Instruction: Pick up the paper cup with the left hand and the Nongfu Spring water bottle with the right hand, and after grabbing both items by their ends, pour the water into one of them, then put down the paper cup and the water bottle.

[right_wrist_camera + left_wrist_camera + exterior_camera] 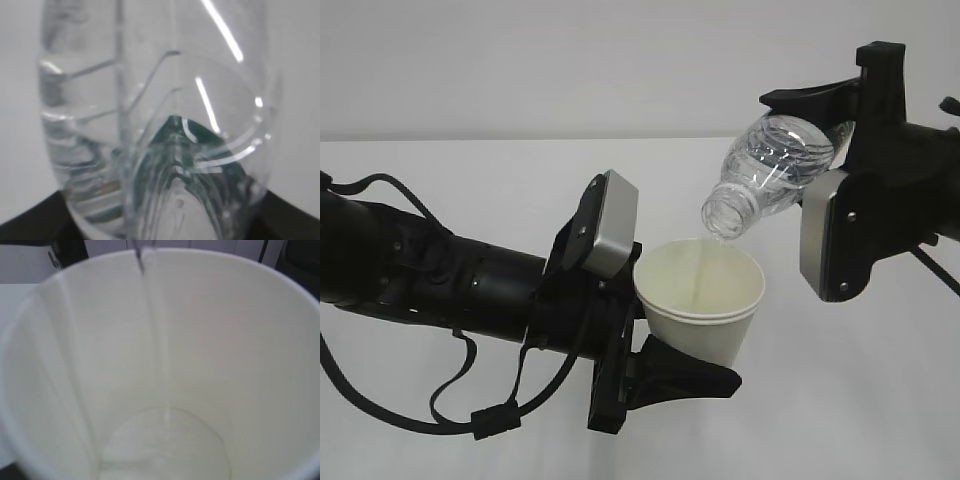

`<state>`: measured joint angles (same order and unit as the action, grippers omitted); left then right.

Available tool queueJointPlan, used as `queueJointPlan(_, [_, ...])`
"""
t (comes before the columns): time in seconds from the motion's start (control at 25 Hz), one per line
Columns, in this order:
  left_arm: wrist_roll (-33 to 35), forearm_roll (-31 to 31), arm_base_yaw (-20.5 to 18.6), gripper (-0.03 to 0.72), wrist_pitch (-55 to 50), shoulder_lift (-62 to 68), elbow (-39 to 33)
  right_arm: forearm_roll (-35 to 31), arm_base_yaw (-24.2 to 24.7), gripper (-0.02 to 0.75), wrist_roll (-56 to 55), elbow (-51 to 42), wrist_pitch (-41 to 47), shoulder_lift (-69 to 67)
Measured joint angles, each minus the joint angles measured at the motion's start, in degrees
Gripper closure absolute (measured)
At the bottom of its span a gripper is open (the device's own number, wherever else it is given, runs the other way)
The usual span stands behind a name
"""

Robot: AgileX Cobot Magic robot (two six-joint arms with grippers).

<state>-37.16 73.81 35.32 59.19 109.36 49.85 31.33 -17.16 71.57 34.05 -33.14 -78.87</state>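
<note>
White paper cup point(700, 300) clamped in left hand point(650, 350), thin water stream falling in — clear ribbed water bottle point(770, 170) tilted mouth-down, gripped by right hand point(850, 130).

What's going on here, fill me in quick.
A two-armed robot is pouring water. The left gripper holds a white paper cup upright above the table. The right gripper holds a clear plastic bottle tipped neck-down over the cup. A thin stream of water runs from the bottle's open mouth into the cup, and a little has pooled at the bottom. Both things are off the table, so setting them down remains to be done.
</note>
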Motion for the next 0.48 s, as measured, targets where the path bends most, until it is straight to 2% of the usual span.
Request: queueJointPlan(0.48, [0.0, 0.0, 0.0, 0.239, 0.0, 0.0, 0.0, 0.0, 0.0, 0.27, 0.8, 0.0, 0.0, 0.0])
